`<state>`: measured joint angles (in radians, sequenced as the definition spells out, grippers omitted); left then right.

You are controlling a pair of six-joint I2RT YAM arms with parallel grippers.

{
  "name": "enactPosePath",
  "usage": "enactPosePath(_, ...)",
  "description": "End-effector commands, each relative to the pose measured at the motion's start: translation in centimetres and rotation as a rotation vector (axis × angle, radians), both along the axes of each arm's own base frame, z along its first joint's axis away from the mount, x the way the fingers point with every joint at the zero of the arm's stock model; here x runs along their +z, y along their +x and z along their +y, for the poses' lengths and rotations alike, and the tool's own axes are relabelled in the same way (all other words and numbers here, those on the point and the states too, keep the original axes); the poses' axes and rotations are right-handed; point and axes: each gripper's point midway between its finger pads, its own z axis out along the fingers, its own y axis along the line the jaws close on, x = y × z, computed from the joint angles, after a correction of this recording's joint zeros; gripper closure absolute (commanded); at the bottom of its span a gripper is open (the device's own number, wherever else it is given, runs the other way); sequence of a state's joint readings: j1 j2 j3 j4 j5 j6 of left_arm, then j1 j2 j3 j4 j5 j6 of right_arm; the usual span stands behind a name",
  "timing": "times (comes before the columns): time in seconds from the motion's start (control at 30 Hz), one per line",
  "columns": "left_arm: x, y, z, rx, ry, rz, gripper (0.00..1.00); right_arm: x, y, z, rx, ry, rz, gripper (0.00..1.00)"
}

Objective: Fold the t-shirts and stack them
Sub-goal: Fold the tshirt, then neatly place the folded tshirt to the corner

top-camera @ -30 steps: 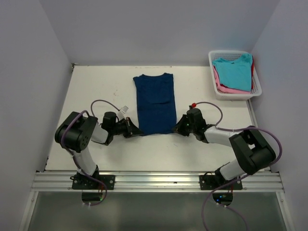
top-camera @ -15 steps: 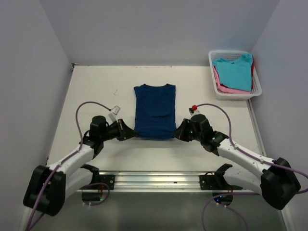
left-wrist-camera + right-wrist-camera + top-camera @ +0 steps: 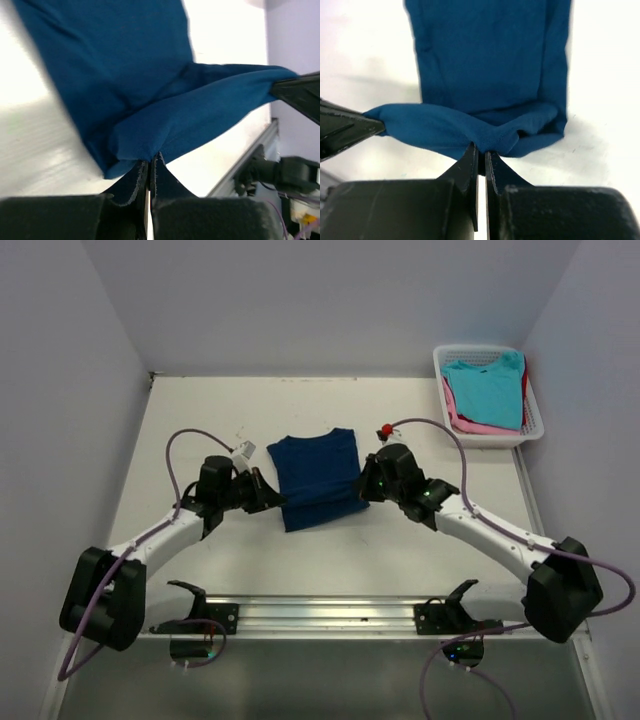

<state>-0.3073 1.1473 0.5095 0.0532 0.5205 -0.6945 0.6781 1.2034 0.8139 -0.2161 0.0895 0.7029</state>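
Lighting — bright, even, from overhead; your top view is sharp, with soft shadows only on the counter (image 3: 200,410). Left wrist view: counter glares white, streaked with blur. Right wrist view: near fingers (image 3: 465,172) slightly soft — faint shadow beside the navy t-shirt (image 3: 485,65).

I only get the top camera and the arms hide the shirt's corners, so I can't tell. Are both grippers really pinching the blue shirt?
Observer: The left one is. Its wrist camera shows the left gripper shut on a bunched edge of the navy t-shirt.
Operator: And the other one?
Observer: The right wrist camera shows the right gripper shut on the shirt's edge too.
Operator: Is the cloth up in the air?
Observer: Partly. In the right wrist view the held edge stretches as a band between both grippers, over the flat part, and casts a shadow on the table.
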Motion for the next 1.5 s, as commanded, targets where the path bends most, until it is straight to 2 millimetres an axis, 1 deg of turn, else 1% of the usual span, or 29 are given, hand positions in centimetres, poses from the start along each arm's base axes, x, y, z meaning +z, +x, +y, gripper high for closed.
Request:
enactPosePath(0.0,2.1,5.8,0.9,0.101,0.066,-0.155,1.00,0.9,4.8,-0.9,-0.063,-0.122,-0.104,1.00)
enactPosePath(0.17,3.2,10.5,1.7,0.185,0.101,-0.195,1.00,0.7,9.7,0.0,-0.073,-0.170,-0.124,1.00)
enactPosePath(0.2,4.2,11.6,1.7,0.202,0.097,-0.221,1.00,1.8,10.8,0.5,-0.075,-0.158,-0.146,1.00)
enactPosePath(0.23,4.6,12.3,1.8,0.212,0.097,-0.232,1.00,0.6,11.7,0.6,-0.073,-0.180,-0.130,1.00)
enactPosePath(0.3,5.1,13.9,1.8,0.222,0.101,-0.242,1.00,1.4,13.1,1.3,-0.065,-0.172,-0.151,1.00)
enactPosePath(0.33,5.1,14.3,1.7,0.221,0.106,-0.245,1.00,0.6,13.9,1.3,-0.067,-0.179,-0.139,1.00)
enactPosePath(0.37,4.3,15.0,1.7,0.222,0.118,-0.227,1.00,0.4,14.4,1.5,-0.060,-0.176,-0.134,1.00)
enactPosePath(0.4,4.9,15.7,1.6,0.223,0.116,-0.237,1.00,1.4,15.4,1.8,-0.059,-0.166,-0.153,1.00)
enactPosePath(0.47,3.3,16.8,1.8,0.223,0.137,-0.207,1.00,-0.2,16.6,1.8,-0.060,-0.185,-0.120,1.00)
enactPosePath(0.5,3.6,17.6,1.8,0.230,0.140,-0.217,1.00,0.7,17.6,2.3,-0.052,-0.169,-0.135,1.00)
enactPosePath(0.63,2.1,20.8,2.4,0.252,0.151,-0.203,1.00,-0.6,21.0,2.8,-0.053,-0.181,-0.108,1.00)
enactPosePath(0.7,-0.8,23.7,3.0,0.277,0.173,-0.155,1.00,-0.7,24.2,3.0,-0.085,-0.179,-0.122,1.00)
enactPosePath(0.73,0.9,25.0,3.4,0.303,0.161,-0.193,1.00,-0.6,25.3,3.0,-0.105,-0.179,-0.128,1.00)
enactPosePath(0.77,0.4,27.4,3.9,0.340,0.163,-0.193,0.95,-0.9,28.1,3.5,-0.136,-0.172,-0.143,0.93)
enactPosePath(0.8,0.7,29.0,4.4,0.367,0.143,-0.218,0.84,-1.0,29.5,3.0,-0.171,-0.167,-0.131,0.70)
enactPosePath(0.83,0.9,30.4,5.6,0.416,0.110,-0.206,0.66,-1.5,30.7,3.1,-0.180,-0.163,-0.125,0.24)
enactPosePath(0.87,0.6,31.3,6.3,0.437,0.097,-0.195,0.62,1.6,32.6,3.5,-0.200,-0.126,-0.183,0.08)
enactPosePath(0.9,2.5,32.2,6.7,0.442,0.073,-0.234,0.58,-0.6,33.2,3.5,-0.194,-0.150,-0.151,0.01)
enactPosePath(0.93,3.3,32.3,7.5,0.451,0.086,-0.261,0.50,0.1,33.5,3.2,-0.195,-0.152,-0.161,0.01)
enactPosePath(0.97,5.7,32.1,7.8,0.464,0.089,-0.307,0.45,-1.1,33.0,3.1,-0.188,-0.165,-0.149,0.01)
enactPosePath(1.0,5.8,31.5,8.3,0.484,0.102,-0.329,0.38,2.4,32.4,2.8,-0.189,-0.133,-0.217,0.01)
enactPosePath(1.03,6.5,30.9,8.3,0.478,0.101,-0.358,0.36,4.5,32.9,3.0,-0.201,-0.076,-0.314,0.01)
enactPosePath(1.07,7.1,29.7,8.5,0.478,0.103,-0.370,0.28,2.2,31.4,2.5,-0.191,-0.091,-0.283,0.01)
enactPosePath(1.13,7.3,28.2,8.4,0.458,0.109,-0.376,0.27,3.6,30.0,1.8,-0.184,-0.087,-0.312,0.01)
enactPosePath(1.17,7.0,27.7,8.2,0.442,0.108,-0.368,0.27,3.2,29.2,1.7,-0.175,-0.090,-0.300,0.01)
enactPosePath(1.23,6.6,26.5,7.3,0.391,0.086,-0.369,0.27,5.0,28.2,1.6,-0.167,-0.063,-0.346,0.01)
enactPosePath(1.27,5.7,25.6,6.6,0.351,0.074,-0.348,0.27,3.3,27.3,1.5,-0.148,-0.074,-0.318,0.01)
enactPosePath(1.4,3.2,24.3,5.3,0.298,0.050,-0.298,0.27,1.7,26.4,1.8,-0.103,-0.080,-0.268,0.01)
enactPosePath(1.47,1.9,23.6,4.3,0.245,0.011,-0.266,0.27,1.1,27.1,2.6,-0.077,-0.081,-0.250,0.04)
